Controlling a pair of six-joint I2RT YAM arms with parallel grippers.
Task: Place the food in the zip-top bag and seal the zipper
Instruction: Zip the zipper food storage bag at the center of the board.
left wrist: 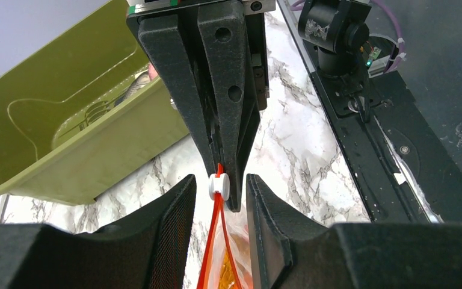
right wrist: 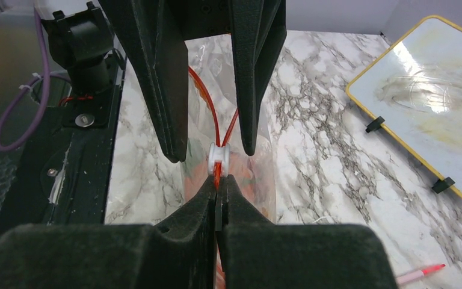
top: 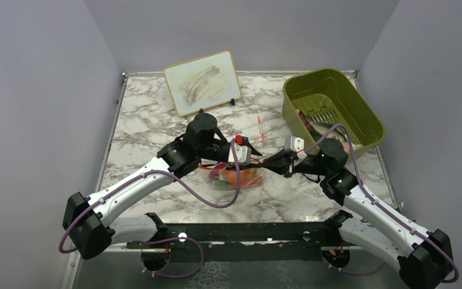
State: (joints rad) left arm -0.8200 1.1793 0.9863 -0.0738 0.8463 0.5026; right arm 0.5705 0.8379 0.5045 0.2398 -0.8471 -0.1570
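Observation:
The clear zip-top bag lies on the marble table between the two arms, with orange, green and pale food inside. Its red-orange zipper is raised, and the two strips are still apart below a white slider. My right gripper is shut on the end of the zipper just beyond the slider. My left gripper is open, with one finger on each side of the slider and strip, not touching them. In the top view the two grippers meet tip to tip, the left and the right.
An olive-green bin with a few items in it stands at the back right and also shows in the left wrist view. A small whiteboard leans at the back. A thin red-pink pen lies behind the grippers.

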